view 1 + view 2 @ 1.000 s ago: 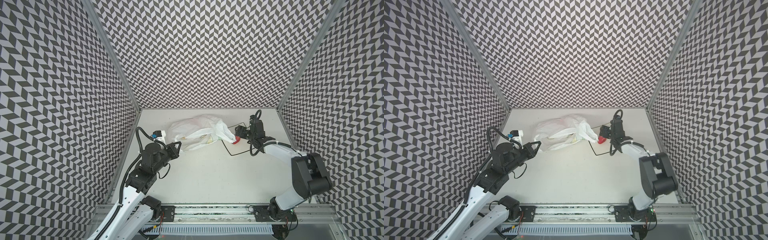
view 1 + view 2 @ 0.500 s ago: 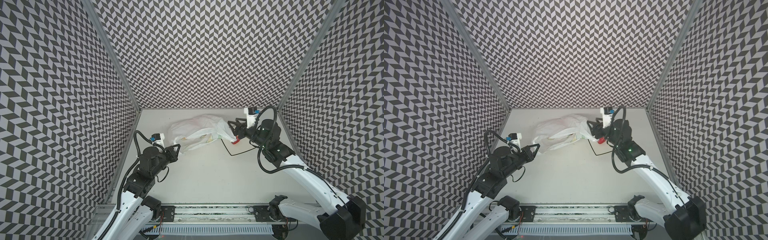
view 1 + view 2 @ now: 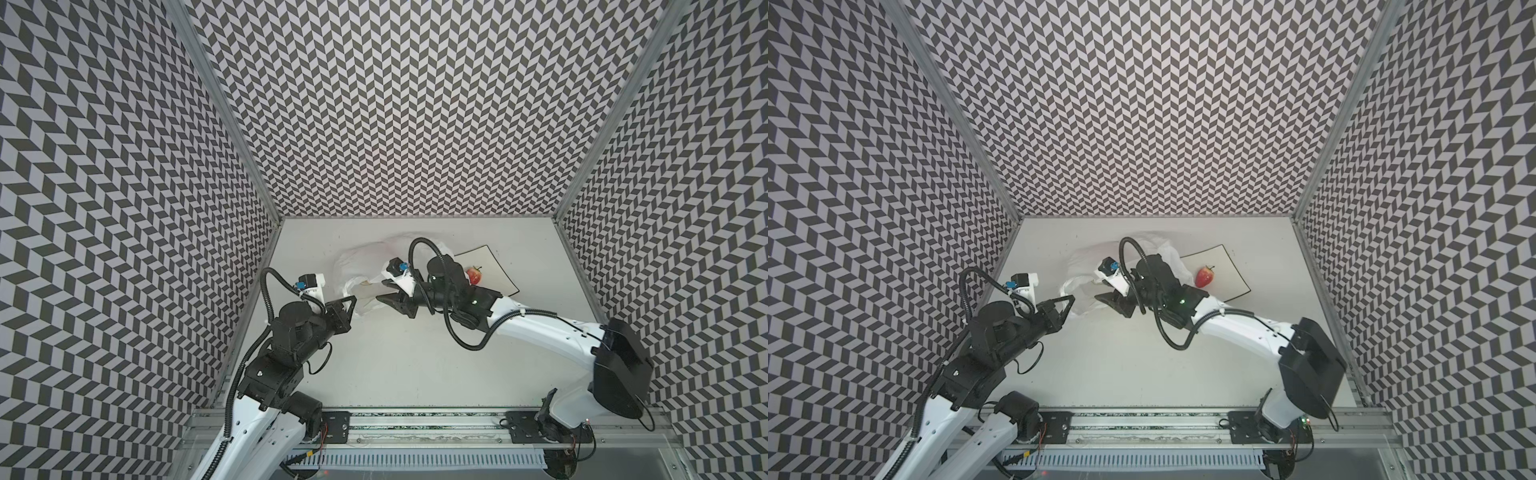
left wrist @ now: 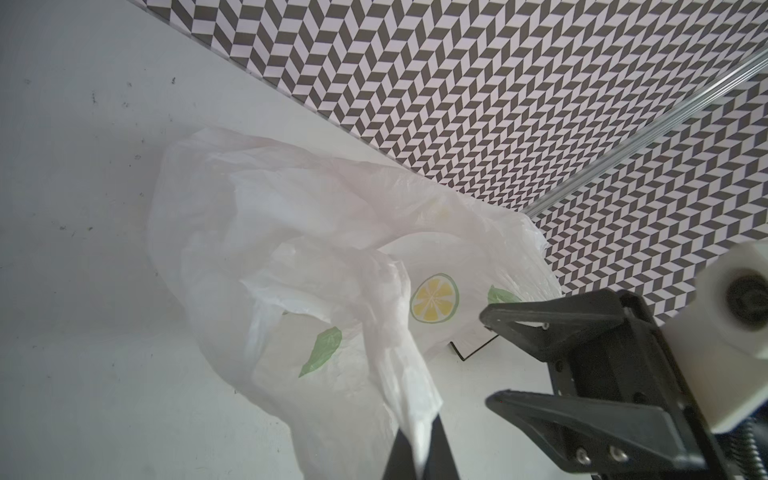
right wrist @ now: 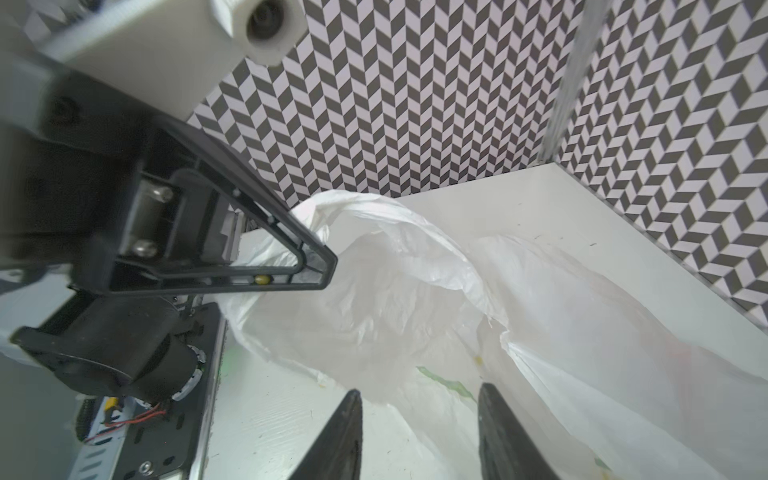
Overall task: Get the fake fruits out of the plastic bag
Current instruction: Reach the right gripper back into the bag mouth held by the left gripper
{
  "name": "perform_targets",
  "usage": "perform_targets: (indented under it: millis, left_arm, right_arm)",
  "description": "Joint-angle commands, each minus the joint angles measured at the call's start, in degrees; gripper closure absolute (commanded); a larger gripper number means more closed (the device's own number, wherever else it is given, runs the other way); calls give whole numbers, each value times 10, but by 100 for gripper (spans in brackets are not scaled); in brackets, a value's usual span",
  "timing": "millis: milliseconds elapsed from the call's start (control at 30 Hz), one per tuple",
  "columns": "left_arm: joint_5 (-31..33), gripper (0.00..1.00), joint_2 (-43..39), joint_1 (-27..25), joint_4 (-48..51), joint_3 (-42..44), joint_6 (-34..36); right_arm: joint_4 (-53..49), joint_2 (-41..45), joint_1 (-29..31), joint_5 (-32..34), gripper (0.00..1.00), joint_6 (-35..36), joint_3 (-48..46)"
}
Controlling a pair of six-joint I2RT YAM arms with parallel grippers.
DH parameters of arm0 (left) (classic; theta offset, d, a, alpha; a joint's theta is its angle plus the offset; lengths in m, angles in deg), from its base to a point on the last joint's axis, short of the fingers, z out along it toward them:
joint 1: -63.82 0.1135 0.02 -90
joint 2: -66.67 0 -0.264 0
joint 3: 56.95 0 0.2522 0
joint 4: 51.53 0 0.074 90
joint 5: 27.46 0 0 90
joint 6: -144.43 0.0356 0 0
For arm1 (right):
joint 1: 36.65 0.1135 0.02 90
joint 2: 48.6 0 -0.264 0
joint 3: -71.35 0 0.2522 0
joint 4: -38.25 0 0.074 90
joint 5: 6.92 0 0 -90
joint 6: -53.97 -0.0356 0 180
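The bag (image 4: 316,232) lies crumpled on the desk (image 3: 415,365) near the middle of the back edge, its mouth turned toward the front. One fruit (image 3: 1203,277), red with a yellow blush and a small stem, is already out and sits on the plate (image 3: 1227,266), which lies just to the right of the bag, toward the back right corner.

The left gripper (image 4: 419,446) is clamped on a twisted strip of the bag's rim at the bag's front left, holding that side up. The right gripper (image 5: 419,390) reaches across the middle to the bag's mouth. Its jaws stand apart with nothing between them, and only the bag's film lies beyond the tips.

By my reading the task is at an early stage: one fruit out, the rest to come. The right wrist view shows a faint red tint through the film deep in the bag, so something red probably remains inside. How many pieces remain cannot be told, since the film hides them.

By count there is one bag, one fruit in plain sight, one plate and two grippers. The yellow slice and green leaves on the bag are only print, not fruit
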Motion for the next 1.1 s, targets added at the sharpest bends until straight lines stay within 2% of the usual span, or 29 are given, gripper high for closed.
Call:
perform_targets:
  millis: [0,100,167,300,333,467,567,700,800,933,1067]
  left_arm:
    - [-4,100,-2,-1,35,-26,19]
    - [2,100,-4,-1,58,-34,24]
    - [5,100,-13,-1,64,-34,20]
    - [22,100,-31,-1,87,-40,19]
    - [31,100,-53,-2,98,-45,18]
    - [45,100,-58,-2,145,-66,25]
    - [36,100,-41,-1,184,-86,32]
    - [21,100,-11,-2,208,-95,32]
    - [23,100,-7,-1,214,-96,28]
    - [16,100,7,-2,236,-105,24]
    - [10,100,18,-2,263,-105,12]
  right_arm:
    - [54,-55,9,-12,62,34,33]
    - [41,-102,22,-47,64,66,50]
    - [60,-122,26,-68,66,59,48]
    - [95,-166,29,-44,70,29,53]
    - [105,-177,27,-36,70,12,57]
    - [110,-218,20,-28,70,-78,92]
    - [114,-244,12,17,68,-166,103]
    - [114,-259,7,121,54,-276,97]
    - [125,-265,5,176,45,-351,92]
    - [131,-270,4,198,43,-432,89]
    - [118,-284,4,240,39,-478,95]
